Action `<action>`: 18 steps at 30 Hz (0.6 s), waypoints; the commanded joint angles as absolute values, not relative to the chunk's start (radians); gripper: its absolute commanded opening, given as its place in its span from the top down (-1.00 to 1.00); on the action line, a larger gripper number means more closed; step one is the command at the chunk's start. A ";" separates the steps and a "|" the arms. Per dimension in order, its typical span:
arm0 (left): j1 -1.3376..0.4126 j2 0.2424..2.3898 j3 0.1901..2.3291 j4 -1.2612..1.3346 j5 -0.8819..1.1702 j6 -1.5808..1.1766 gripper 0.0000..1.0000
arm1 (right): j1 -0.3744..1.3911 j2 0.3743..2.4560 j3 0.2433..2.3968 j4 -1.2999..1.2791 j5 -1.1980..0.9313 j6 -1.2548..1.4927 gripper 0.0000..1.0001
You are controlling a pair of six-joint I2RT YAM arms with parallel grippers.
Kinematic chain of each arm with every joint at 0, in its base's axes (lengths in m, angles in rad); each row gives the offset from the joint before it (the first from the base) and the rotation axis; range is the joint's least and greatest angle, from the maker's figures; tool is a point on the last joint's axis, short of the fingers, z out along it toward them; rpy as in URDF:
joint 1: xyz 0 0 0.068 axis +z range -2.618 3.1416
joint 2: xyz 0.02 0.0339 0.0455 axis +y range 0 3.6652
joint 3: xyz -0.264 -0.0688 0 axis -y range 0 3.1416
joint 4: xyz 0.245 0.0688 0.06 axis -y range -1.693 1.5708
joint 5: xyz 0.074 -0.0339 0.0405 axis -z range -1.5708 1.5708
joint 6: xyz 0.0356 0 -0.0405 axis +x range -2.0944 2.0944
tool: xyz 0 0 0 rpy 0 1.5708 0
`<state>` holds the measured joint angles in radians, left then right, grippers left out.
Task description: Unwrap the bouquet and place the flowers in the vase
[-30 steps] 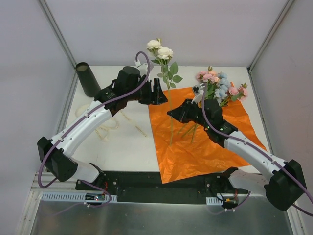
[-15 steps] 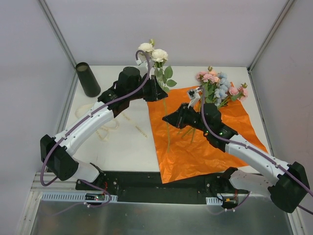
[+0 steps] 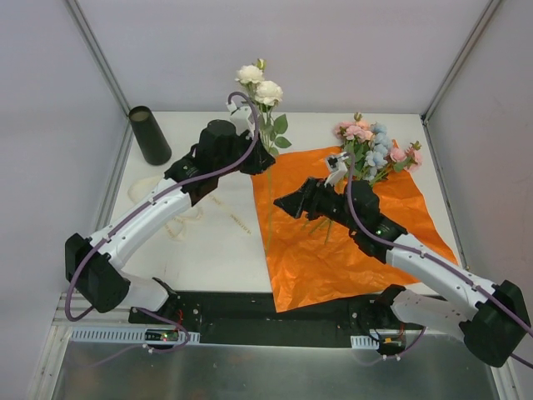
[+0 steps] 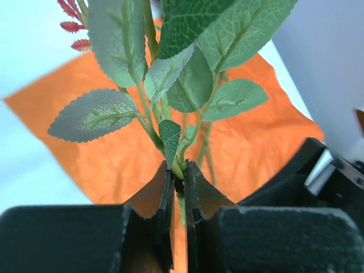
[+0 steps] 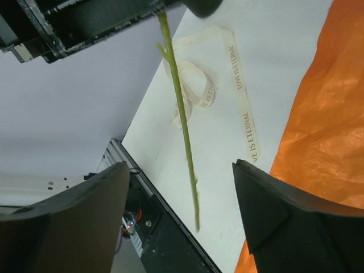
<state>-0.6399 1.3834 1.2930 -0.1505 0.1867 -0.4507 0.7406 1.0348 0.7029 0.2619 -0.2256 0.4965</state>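
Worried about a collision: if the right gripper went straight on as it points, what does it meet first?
Most likely the green stem hanging from the left gripper, right before the open right gripper; depth is unclear.

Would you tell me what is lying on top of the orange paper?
Pink, peach and pale blue flowers lie at the far corner of the orange paper. The right arm hangs over the middle, hiding most of their stems and the paper beneath it.

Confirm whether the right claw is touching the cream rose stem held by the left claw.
Apart. The right wrist view shows the stem hanging free in the middle of the wide-open right claw, with a clear gap on each side.
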 commanded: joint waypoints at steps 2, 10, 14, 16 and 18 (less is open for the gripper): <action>-0.608 1.336 1.334 -0.104 -0.173 -0.229 1.00 | 0.746 0.950 0.666 0.305 -0.127 0.469 -0.99; -0.427 1.442 1.513 0.058 -0.480 0.064 1.00 | 0.746 0.871 0.724 0.157 -0.136 0.471 -0.99; -0.316 1.460 1.502 0.437 -0.515 0.237 1.00 | 0.746 0.810 0.730 0.150 -0.147 0.469 -0.99; -0.275 1.517 1.552 0.535 -0.551 0.308 1.00 | 0.746 0.789 0.739 0.146 -0.159 0.469 -0.99; -0.238 1.566 1.600 0.664 -0.587 0.374 1.00 | 0.746 0.766 0.755 0.129 -0.175 0.476 -0.99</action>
<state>-0.2863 1.4979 1.4933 0.2695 -0.4774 0.1669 0.7406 0.8181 0.6868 0.1265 -0.1432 0.4812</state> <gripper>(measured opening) 0.066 0.991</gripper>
